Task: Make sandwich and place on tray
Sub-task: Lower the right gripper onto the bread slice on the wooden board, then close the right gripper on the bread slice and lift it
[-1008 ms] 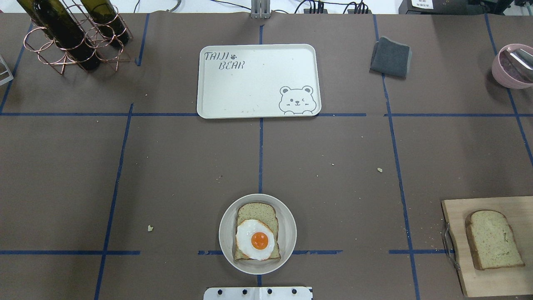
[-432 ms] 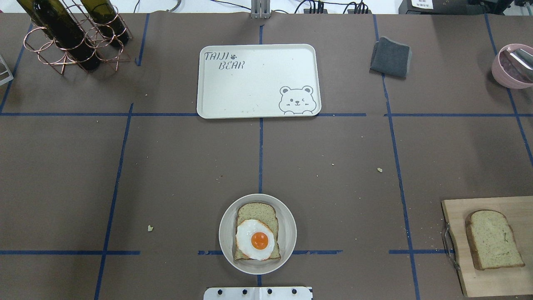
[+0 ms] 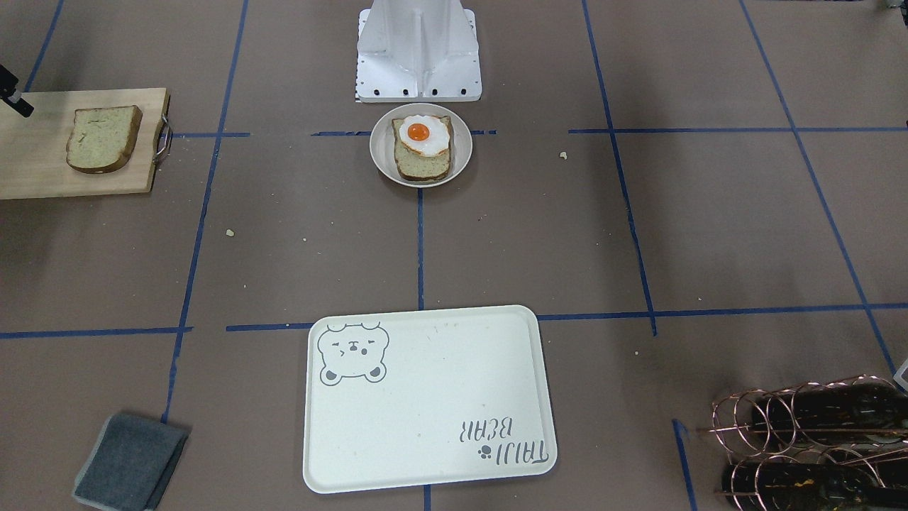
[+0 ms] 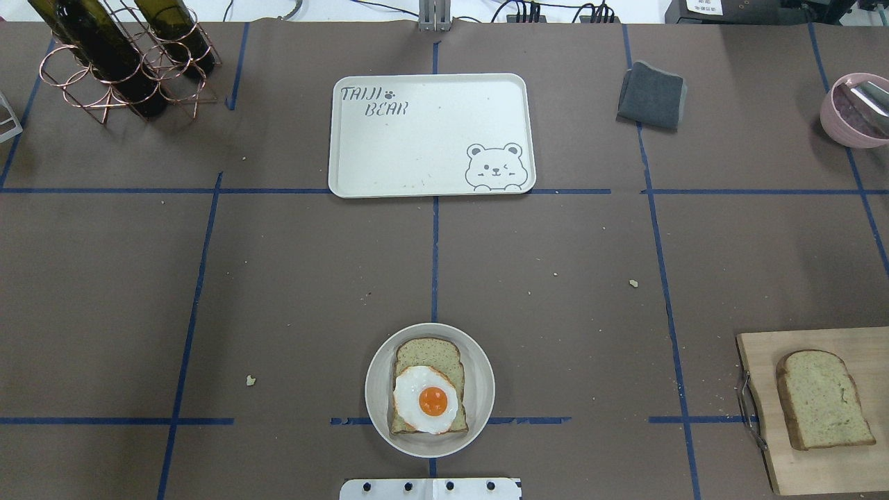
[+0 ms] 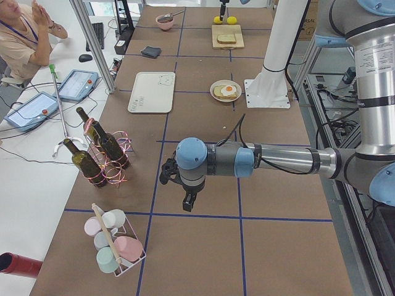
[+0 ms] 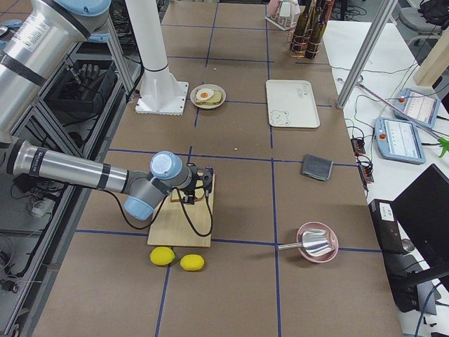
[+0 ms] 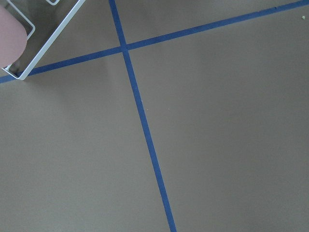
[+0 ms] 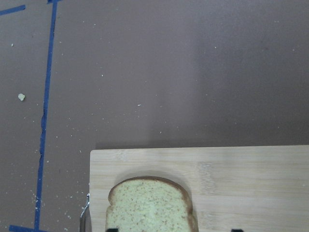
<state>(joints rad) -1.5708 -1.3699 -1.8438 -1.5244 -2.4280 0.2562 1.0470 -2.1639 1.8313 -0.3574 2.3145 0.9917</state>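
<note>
Hovering over the bread slice [image 8: 150,205], the right gripper [image 8: 173,229] is seen, jaws spread. Left gripper [image 5: 187,202] jaws cannot be judged.

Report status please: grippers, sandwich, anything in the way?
Right gripper open over second slice on cutting board. Left gripper far off, state unclear. Egg on bread in bowl; tray bare. Nothing between them.

From my end I count: two bread slices [image 4: 823,399], one egg [image 4: 426,399], two bowls [image 4: 479,361], one tray [image 4: 430,139], one board [image 4: 833,472], two lemons [image 6: 163,256], three bottles [image 5: 113,150].
</note>
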